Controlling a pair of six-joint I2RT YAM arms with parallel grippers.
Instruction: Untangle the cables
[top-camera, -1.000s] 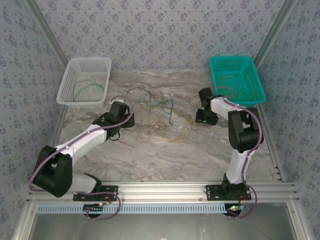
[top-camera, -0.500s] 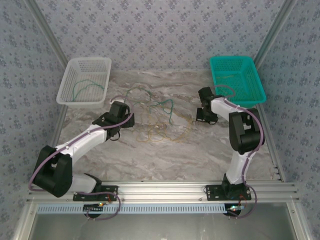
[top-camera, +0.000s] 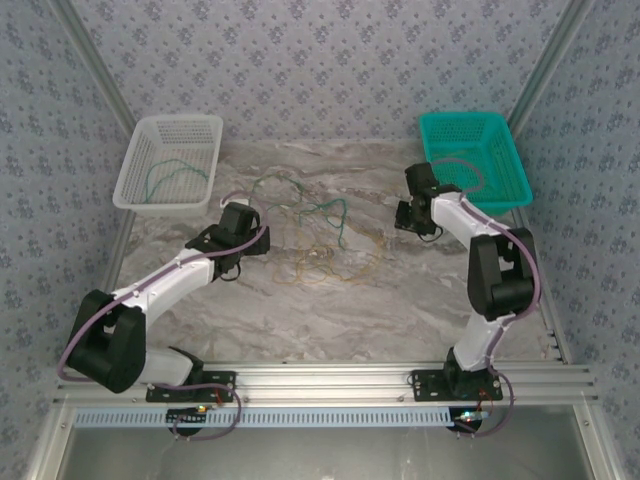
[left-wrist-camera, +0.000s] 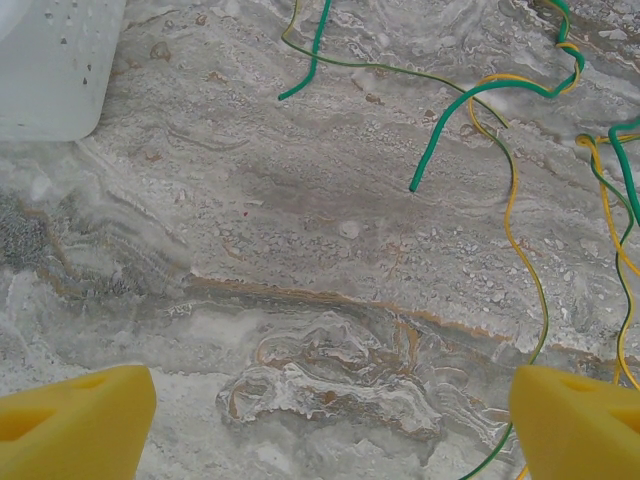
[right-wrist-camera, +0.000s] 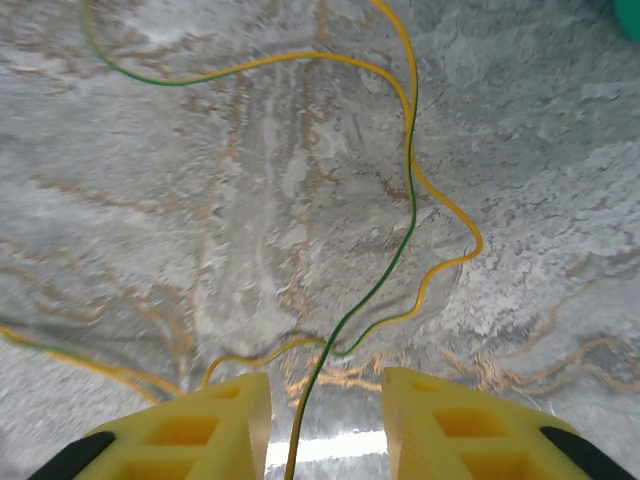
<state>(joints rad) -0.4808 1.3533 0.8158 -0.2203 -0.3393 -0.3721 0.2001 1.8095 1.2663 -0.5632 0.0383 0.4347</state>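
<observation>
The cables (top-camera: 318, 235) are spread in loose green and yellow loops on the bench (top-camera: 330, 310), between the two arms. Compared with a second ago, the right end effector (right-wrist-camera: 325, 410) has been shifted back and toward the teal basket (top-camera: 470, 117), with its elbow swung outward; the left arm is unchanged, and the loops are lying much as before. The right end effector is seen released, its fingers (right-wrist-camera: 200, 420) partly apart, with one yellow-green strand (right-wrist-camera: 385, 270) running through the gap; whether it is touched cannot be told. The left end effector (left-wrist-camera: 330, 425) is spread wide above bare bench, nothing between its fingers, green and yellow strands lying ahead of it. Two baskets are counted, one white (top-camera: 180, 118) and one teal. A green strand is seen in the white one and a yellowish strand in the teal one. The strands in the heap are too interlaced to be counted.
</observation>
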